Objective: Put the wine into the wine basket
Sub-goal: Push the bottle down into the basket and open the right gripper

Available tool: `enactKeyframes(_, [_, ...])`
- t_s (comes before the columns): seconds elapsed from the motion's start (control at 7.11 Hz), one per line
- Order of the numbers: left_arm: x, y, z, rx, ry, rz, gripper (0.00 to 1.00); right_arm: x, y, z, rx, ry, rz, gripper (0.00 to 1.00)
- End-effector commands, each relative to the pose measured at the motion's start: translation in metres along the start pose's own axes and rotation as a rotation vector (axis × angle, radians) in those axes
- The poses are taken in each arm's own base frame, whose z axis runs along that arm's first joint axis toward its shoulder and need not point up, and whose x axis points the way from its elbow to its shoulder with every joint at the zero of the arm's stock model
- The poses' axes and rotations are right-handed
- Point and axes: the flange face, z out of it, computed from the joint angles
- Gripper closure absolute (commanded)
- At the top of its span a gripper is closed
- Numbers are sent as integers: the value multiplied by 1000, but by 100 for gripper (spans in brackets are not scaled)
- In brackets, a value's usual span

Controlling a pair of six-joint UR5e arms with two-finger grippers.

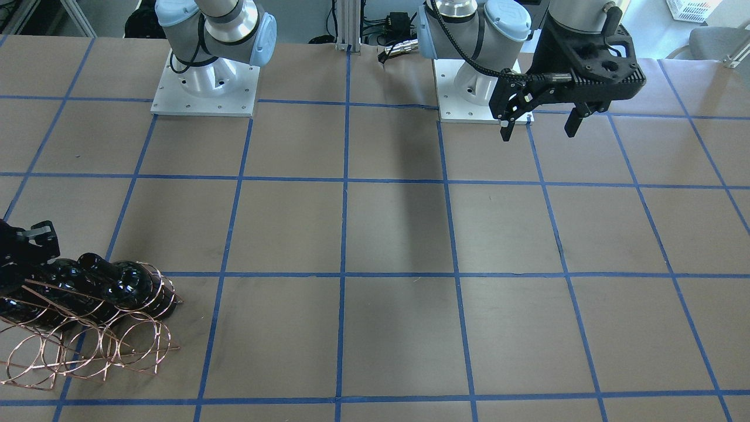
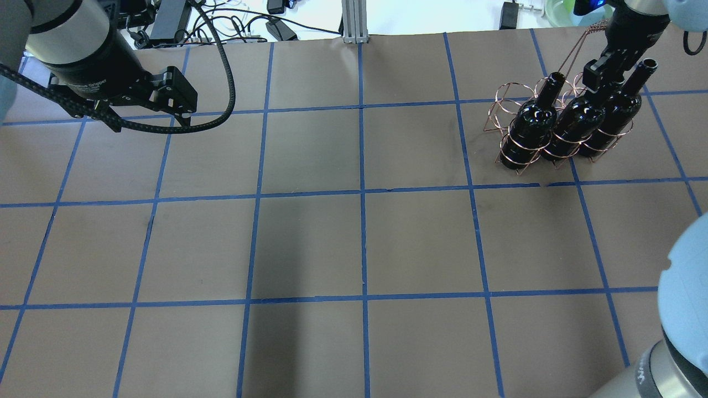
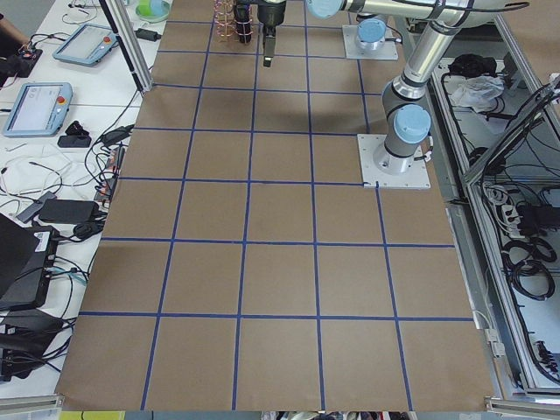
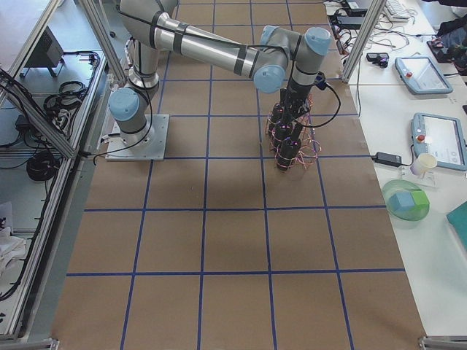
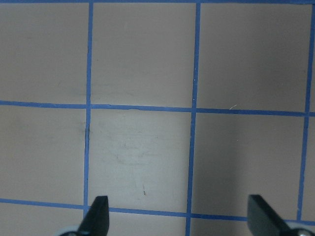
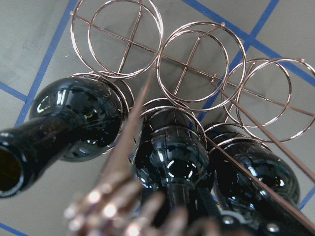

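Three bottles (image 2: 531,124) stand in the wine basket (image 2: 498,108) — right gripper (image 2: 600,77) hides the middle wine's (image 2: 575,124) neck, grip unclear — left gripper (image 1: 538,135) spread.

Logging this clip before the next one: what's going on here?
The right gripper is at the neck of the middle wine bottle, which stands in the wine basket between a second bottle and a third bottle. Whether it is clamped on the neck cannot be told. The basket's other row of loops holds nothing. The left gripper hangs open over the table, holding nothing.
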Motion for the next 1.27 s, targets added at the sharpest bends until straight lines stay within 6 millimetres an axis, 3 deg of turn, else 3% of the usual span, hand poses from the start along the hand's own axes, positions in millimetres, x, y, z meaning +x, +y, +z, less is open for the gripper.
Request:
enactKeyframes(0.0, [0, 0, 0, 2, -1, -1, 0, -5, 6, -20, 11, 43, 7, 0])
enactKeyframes(0.28, [-1, -1, 0, 2, 0, -2, 0, -21, 25, -67, 72, 88, 17, 1])
enactKeyframes(0.56, [-1, 0, -1, 5, 0, -3, 0, -54, 57, -120, 111, 98, 254, 1])
enactKeyframes(0.84, [0, -1, 1, -2, 0, -2, 0, -78, 81, -153, 150, 95, 458, 0])
enactKeyframes(0.98, [0, -1, 2, -5, 0, -2, 0, -93, 81, -159, 180, 38, 552, 0])
enactKeyframes(1.12, [1, -1, 2, -7, 6, -5, 0, -123, 72, -159, 175, 41, 609, 0])
